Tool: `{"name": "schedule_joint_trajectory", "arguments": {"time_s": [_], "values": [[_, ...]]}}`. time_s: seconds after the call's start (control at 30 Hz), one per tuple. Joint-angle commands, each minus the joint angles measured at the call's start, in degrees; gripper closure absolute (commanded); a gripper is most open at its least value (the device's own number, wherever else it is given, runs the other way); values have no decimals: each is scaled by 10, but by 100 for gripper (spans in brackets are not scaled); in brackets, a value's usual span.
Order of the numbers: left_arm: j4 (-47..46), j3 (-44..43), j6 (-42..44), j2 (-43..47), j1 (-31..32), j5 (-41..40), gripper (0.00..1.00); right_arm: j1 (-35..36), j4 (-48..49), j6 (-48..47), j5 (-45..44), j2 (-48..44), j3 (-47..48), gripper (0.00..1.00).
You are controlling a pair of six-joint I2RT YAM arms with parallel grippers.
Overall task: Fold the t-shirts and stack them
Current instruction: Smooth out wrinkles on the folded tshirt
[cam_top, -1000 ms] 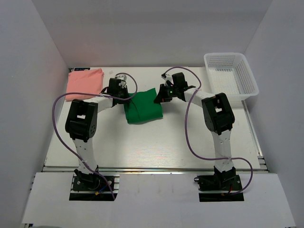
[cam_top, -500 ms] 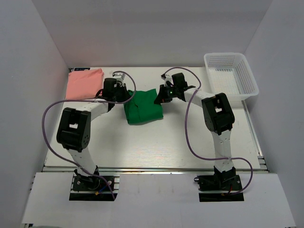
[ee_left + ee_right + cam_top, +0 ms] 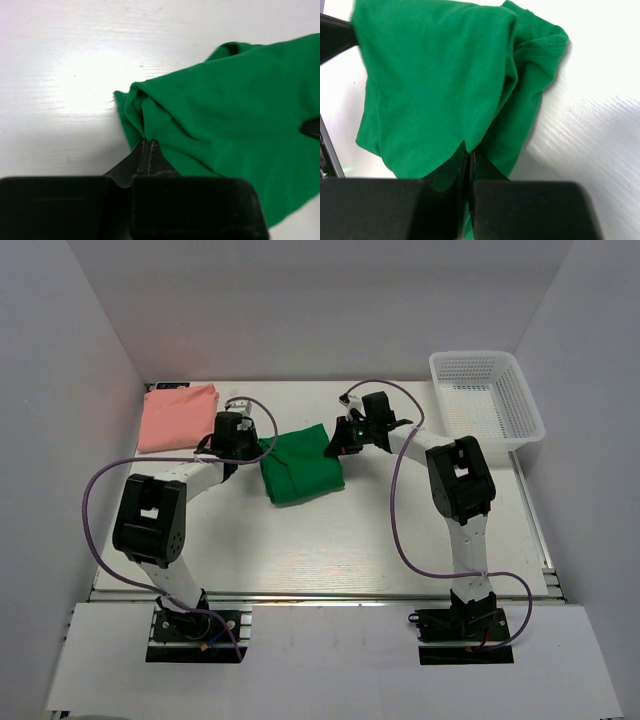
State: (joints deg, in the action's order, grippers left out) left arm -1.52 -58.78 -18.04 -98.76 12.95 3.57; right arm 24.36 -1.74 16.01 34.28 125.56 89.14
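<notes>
The folded green t-shirt [image 3: 302,465] lies mid-table toward the back, its far edge lifted between my two grippers. My left gripper [image 3: 262,444] is shut on its left corner; the left wrist view shows the cloth [image 3: 225,115] bunched at the closed tips [image 3: 148,142]. My right gripper [image 3: 333,448] is shut on its right corner; the right wrist view shows the cloth [image 3: 440,85] draped from the closed tips [image 3: 470,150]. The salmon pink t-shirt [image 3: 178,416] lies folded at the back left, apart from both grippers.
A white mesh basket [image 3: 488,400] stands at the back right. White walls enclose the table on three sides. Purple cables loop from both arms over the table.
My left gripper has shifted left with the green shirt's corner, stretching the far edge wider. My right gripper has stayed in place.
</notes>
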Motion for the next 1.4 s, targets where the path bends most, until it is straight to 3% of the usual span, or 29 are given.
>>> {"name": "schedule_joint_trajectory", "arguments": {"time_s": [0.0,0.3,0.33,0.37,0.4,0.47,0.53,0.63,0.73,0.77,0.8,0.83,1.0,1.07,1.27,1.37], "values": [[22,-14,-16,-20,-8,-51,100,-2,6,-6,1,-8,14,100],[40,-74,-16,-97,-19,-20,100,-2,-6,-7,10,30,51,100],[40,-80,-16,-97,-19,-8,100,-2,-8,-6,9,33,57,97],[40,-87,-16,-102,-19,-2,94,-2,-8,-6,5,35,60,94],[40,-87,-16,-102,-19,5,73,-4,-10,-6,-2,36,64,93],[45,-101,-16,-93,-19,17,54,-4,-31,-13,-11,36,88,83],[61,-106,-16,-66,-19,22,43,-3,-62,-28,-14,29,106,75],[85,-101,-16,-29,-19,14,38,-3,-75,-39,-24,0,114,65],[134,-115,-10,13,-19,16,19,-1,-82,-31,-26,-40,106,47],[149,-123,-10,20,-19,21,14,-2,-80,-28,-26,-56,97,21],[158,-138,-10,31,-19,31,7,-2,-80,-24,-27,-68,96,10],[158,-138,-3,31,-14,40,0,0,-72,-19,-26,-73,92,10],[93,-143,3,13,-8,136,0,7,-66,0,10,-62,109,10],[93,-168,-2,-24,-8,137,0,10,-64,3,18,-52,118,10],[48,-195,-2,-126,-20,187,0,15,-13,49,108,51,180,10],[67,-231,4,-189,-20,174,0,11,106,125,134,104,191,10]]}}
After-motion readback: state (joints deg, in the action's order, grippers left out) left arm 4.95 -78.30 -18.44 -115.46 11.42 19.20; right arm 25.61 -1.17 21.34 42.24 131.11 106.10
